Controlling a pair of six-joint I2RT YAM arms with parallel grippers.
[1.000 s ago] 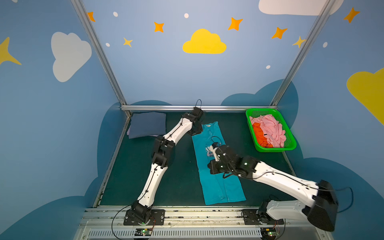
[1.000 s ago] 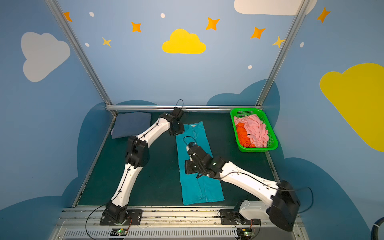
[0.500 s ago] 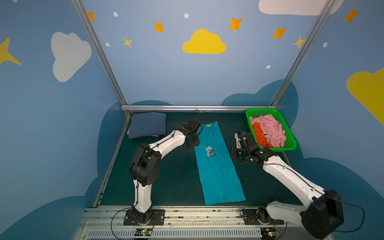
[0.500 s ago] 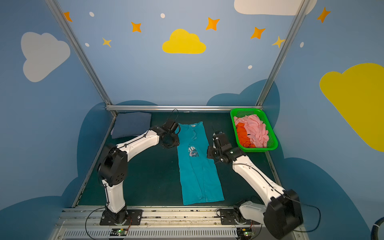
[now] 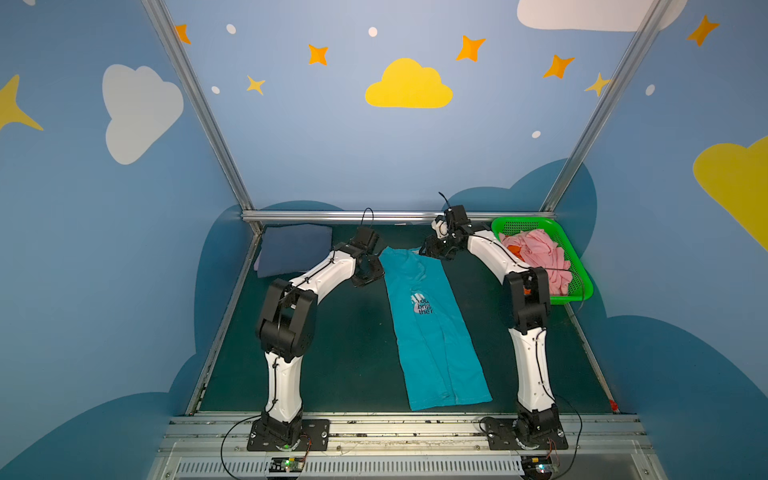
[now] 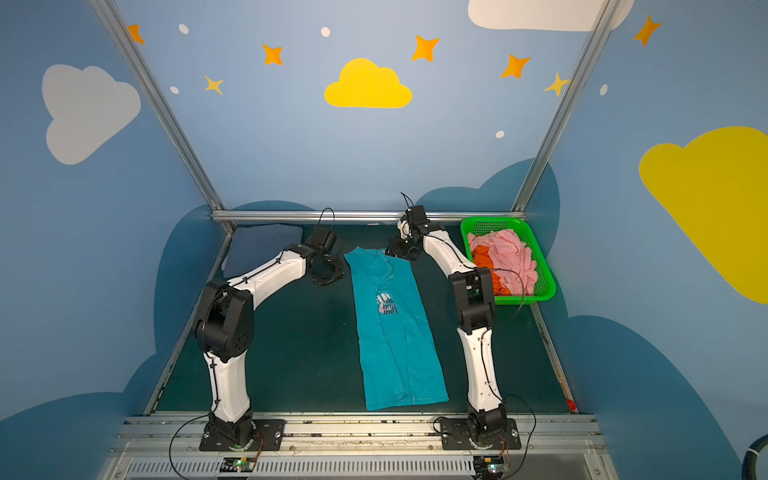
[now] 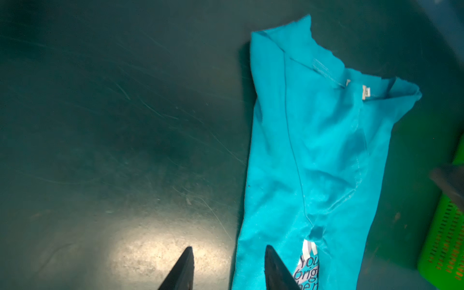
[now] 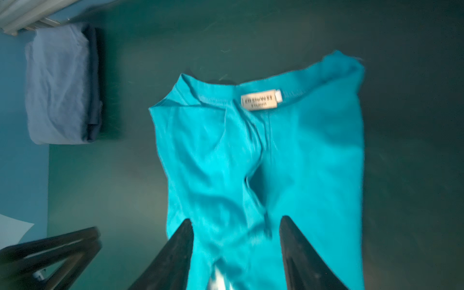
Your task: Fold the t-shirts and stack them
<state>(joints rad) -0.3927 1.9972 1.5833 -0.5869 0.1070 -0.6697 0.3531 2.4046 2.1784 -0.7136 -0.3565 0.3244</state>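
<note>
So the teal cotton t-shirt (image 5: 432, 328) (image 6: 395, 332) with the white print lies flat on the dark green table (image 5: 340, 353), folded lengthwise into one long strip, with its collar end up by both pincers.

The left pincer (image 5: 368, 270) (image 7: 229, 249) is released and has nothing in it. One finger hangs over bare table, and the other is right over the shirt's near edge. The right pincer (image 5: 436, 251) (image 8: 236, 219) is also spread open and empty, hovering over the collar end. The shirt's beige neck label (image 8: 258, 101) sits just past its fingertips.

Stuff around:
- The green perforated plastic basket (image 5: 571, 298) sits on the outer side of the right pincer, well apart from the shirt. The right arm crosses in front of it in both top views and covers part of the inner rim.
- A crumpled pink t-shirt (image 5: 540, 249) lies on top in there, with an orange t-shirt (image 6: 484, 259) poking out beside it.
- A folded slate-blue t-shirt (image 5: 295, 247) (image 8: 57, 88) sits in the far corner on the outer side of the left pincer, clear of the teal one.
</note>
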